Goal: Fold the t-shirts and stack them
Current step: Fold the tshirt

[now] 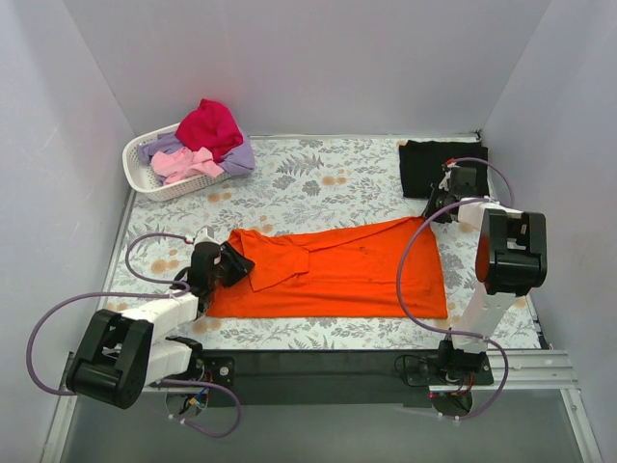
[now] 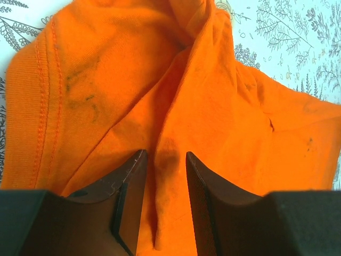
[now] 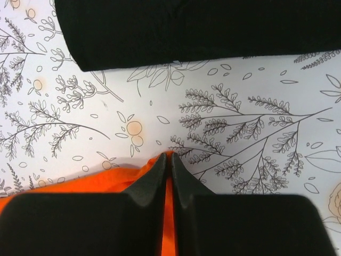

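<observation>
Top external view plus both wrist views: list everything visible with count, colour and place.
orange t-shirt: one, bright orange, laid out across the table's near middle
black t-shirt: one, black, folded at the far right corner
magenta t-shirt, pink t-shirt, lavender t-shirt: one each, heaped in the basket
basket: one, white, far left corner
table cloth: one, grey floral, covering the table
left tool: one, black, jaws apart astride a ridge at the orange t-shirt's left end
right tool: one, black, shut on the orange t-shirt's far right corner
</observation>
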`<state>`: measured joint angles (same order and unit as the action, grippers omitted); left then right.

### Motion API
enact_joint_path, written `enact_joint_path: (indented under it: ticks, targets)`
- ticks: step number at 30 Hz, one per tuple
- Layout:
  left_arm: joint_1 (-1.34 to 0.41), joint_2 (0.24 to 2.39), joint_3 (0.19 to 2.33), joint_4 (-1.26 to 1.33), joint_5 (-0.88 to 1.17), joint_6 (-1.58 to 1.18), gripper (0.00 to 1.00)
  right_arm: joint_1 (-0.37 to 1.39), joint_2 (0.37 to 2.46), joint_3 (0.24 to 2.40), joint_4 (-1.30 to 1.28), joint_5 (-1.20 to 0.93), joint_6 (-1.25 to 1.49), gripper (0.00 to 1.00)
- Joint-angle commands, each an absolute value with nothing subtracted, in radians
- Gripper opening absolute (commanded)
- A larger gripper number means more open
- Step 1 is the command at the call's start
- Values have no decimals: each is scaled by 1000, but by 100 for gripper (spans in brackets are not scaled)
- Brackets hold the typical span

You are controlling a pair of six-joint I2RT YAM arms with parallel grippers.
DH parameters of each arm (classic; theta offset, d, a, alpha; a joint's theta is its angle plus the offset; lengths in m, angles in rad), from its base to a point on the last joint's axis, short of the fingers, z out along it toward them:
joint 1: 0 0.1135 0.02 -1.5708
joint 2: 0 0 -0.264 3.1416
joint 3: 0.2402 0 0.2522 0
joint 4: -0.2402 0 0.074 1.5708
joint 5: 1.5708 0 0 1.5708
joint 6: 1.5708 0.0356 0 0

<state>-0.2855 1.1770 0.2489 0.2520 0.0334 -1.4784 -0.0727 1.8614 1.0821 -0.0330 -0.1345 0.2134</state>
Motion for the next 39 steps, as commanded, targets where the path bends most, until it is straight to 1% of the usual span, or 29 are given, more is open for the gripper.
enact_joint_path:
  ticks: [1, 3, 6, 11, 23, 32, 33, 35, 36, 39]
  targets:
    - [-294, 1183, 273, 195, 12, -1479, 34, -78, 1795, 1055, -23, -133, 204, 1]
    - [-295, 1183, 272, 196, 12, -1479, 33, -78, 1796, 1054, -21, -133, 204, 1]
    - [-295, 1196, 270, 212, 34, -1474, 27, -78, 1804, 1058, -21, -147, 206, 1]
    - [-295, 1204, 259, 248, 66, -1470, 24, -78, 1818, 1063, -21, -158, 207, 1]
    - [-296, 1108, 239, 258, 72, -1468, 23, -77, 1818, 1058, -21, -166, 206, 1]
    - [-296, 1259, 262, 271, 94, -1460, 23, -77, 1827, 1062, -21, -183, 206, 1]
    - [-296, 1270, 261, 276, 97, -1463, 21, -77, 1825, 1060, -23, -181, 206, 1]
    - [-296, 1261, 252, 304, 110, -1468, 13, -77, 1821, 1058, -23, -179, 204, 1]
    - [-296, 1238, 239, 313, 110, -1473, 6, -77, 1818, 1057, -23, -178, 204, 1]
    - [-295, 1189, 238, 308, 103, -1467, 3, -77, 1812, 1054, -23, -172, 204, 1]
